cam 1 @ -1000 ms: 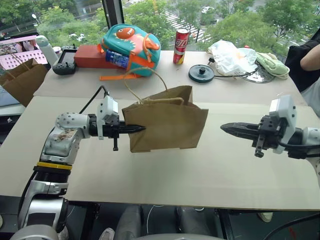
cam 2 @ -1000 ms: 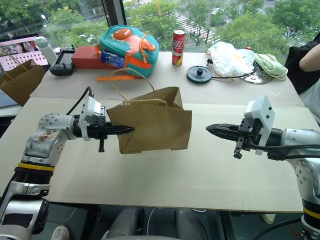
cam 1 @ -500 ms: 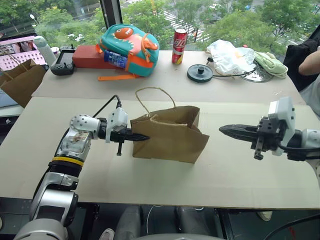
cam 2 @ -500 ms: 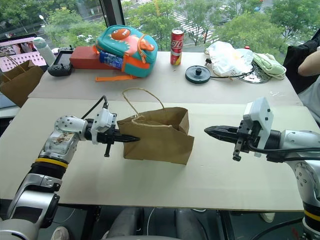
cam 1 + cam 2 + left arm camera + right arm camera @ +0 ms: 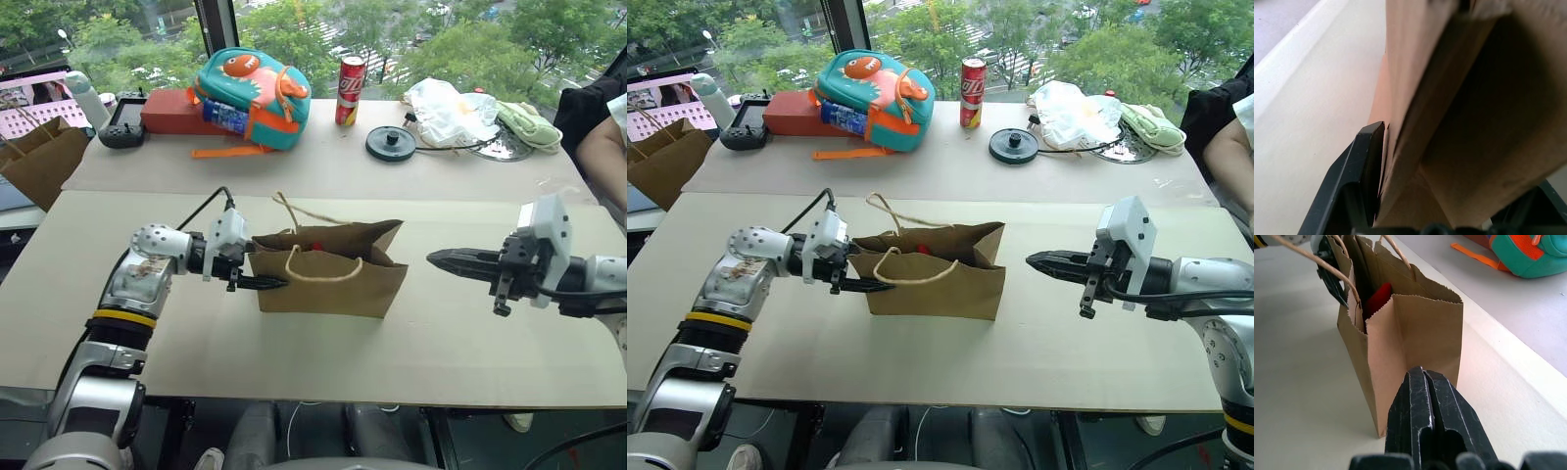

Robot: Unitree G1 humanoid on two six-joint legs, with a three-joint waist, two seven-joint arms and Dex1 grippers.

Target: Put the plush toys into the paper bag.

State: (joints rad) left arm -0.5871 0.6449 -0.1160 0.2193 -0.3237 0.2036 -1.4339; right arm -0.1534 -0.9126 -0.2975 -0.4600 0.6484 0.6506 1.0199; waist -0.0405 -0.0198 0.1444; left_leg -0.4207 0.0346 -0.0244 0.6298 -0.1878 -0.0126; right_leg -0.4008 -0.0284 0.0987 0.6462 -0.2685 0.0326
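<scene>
Two grippers either side of the paper bag point(image 5: 333, 284), standing upright on the front table point(image 5: 411, 352) with twine handles drooped over its rim. Left gripper point(image 5: 266, 284) at the bag's left end, black fingers point(image 5: 1359, 171) parted with the bag's end wall between them, close to the paper but no firm pinch to be made out. Right gripper point(image 5: 438, 260) hovering to the bag's right, well apart from it, fingers pressed together and holding nothing. A red toy point(image 5: 1378, 298), seemingly the chili, poking up inside the bag's open mouth; grey toy not made out.

Behind, on the far table: teal backpack point(image 5: 257, 86) leaning on a red box point(image 5: 171, 110), soda can point(image 5: 351, 76), black round lid point(image 5: 394, 143), crumpled white plastic bag point(image 5: 449, 110), green cloth point(image 5: 529, 125), black controller point(image 5: 125, 122). Larger dark brown bag point(image 5: 41, 155) at the far left. A person's arm point(image 5: 600, 157) at the right edge. Nothing between the right gripper and the bag
</scene>
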